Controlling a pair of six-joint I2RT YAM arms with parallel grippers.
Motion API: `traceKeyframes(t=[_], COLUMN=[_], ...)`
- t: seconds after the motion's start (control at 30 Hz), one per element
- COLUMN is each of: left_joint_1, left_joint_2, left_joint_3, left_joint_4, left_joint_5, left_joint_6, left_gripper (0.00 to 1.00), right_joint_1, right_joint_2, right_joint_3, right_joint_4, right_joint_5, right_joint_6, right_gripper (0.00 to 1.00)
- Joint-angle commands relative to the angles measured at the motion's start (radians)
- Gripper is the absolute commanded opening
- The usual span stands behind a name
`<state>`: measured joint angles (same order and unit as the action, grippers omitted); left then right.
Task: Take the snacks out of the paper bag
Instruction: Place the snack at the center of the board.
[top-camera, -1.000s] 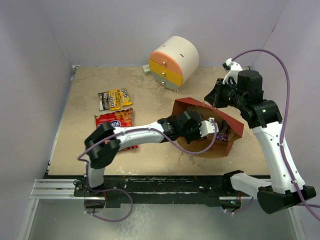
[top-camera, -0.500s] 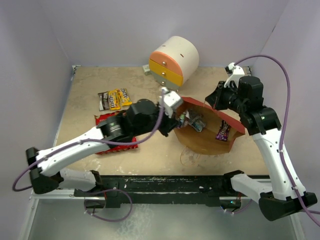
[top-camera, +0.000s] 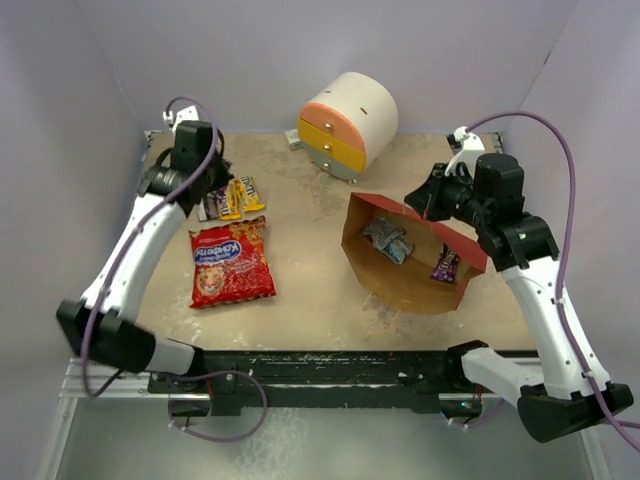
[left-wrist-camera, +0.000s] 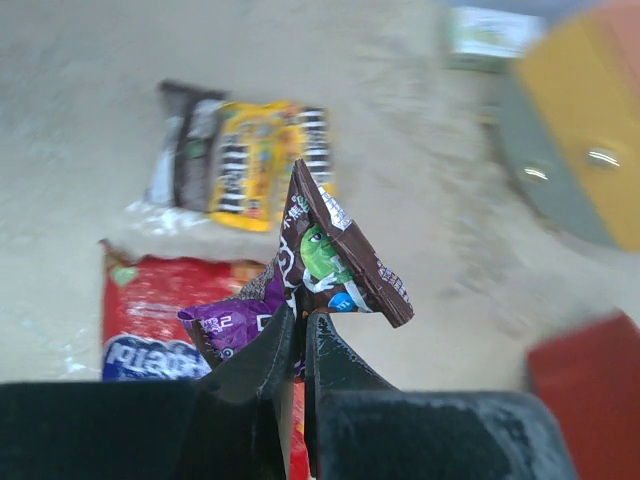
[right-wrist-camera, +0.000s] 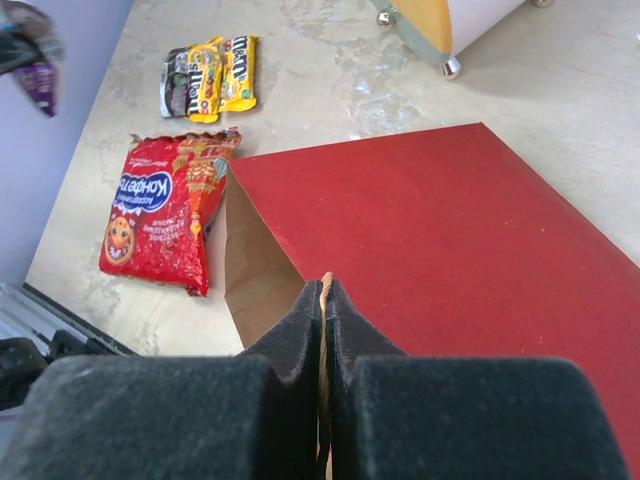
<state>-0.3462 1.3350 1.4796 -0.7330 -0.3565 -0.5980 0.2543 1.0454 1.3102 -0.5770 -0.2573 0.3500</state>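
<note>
Left jaws pinch purple candy packet by its corner, may slip free; right jaws seemingly clamp paper bag handle.

You're pinching a brown and purple candy packet in the left gripper, hanging over the red crisp packet; a yellow packet is lying beyond.

Light was bright and even from overhead; shadows faint. Left wrist view was motion-blurred: surface and cabinet beyond the left fingers smeared, candy packet just above them sharper. Right wrist view was crisp past the dark, defocused right fingers.
</note>
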Motion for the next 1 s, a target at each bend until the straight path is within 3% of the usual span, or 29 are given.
traceKeyframes(t=[0.0, 0.13, 0.3, 0.53, 0.77, 0.97], left_joint_1=[0.252, 0.382, 0.458, 0.496, 0.508, 0.515], left_joint_2=[0.196, 0.419, 0.587, 0.702, 0.733, 0.774], left_joint_3=[0.061, 0.149, 0.246, 0.307, 0.289, 0.280], left_joint_4=[-0.065, -0.073, -0.073, -0.064, -0.039, -0.032], left_joint_5=[0.156, 0.168, 0.124, 0.143, 0.193, 0.266], left_joint_6=[-0.086, -0.107, -0.063, -0.051, -0.082, -0.092], left_gripper=[0.00, 0.00, 0.00, 0.00, 0.09, 0.36], right_joint_1=[-0.001, 0.000, 0.000, 0.000, 0.000, 0.001], right_joint_2=[0.010, 0.019, 0.025, 0.019, 0.012, 0.011], right_joint_3=[0.022, 0.029, 0.021, -0.003, 0.007, 0.021], right_joint_4=[0.016, 0.006, -0.001, 0.015, 0.010, 0.006], right_joint_5=[-0.051, -0.068, -0.073, -0.067, -0.056, -0.065], right_joint_6=[-0.008, -0.023, -0.032, -0.028, -0.023, -0.004], right_gripper=[0.00, 0.00, 0.00, 0.00, 0.00, 0.00])
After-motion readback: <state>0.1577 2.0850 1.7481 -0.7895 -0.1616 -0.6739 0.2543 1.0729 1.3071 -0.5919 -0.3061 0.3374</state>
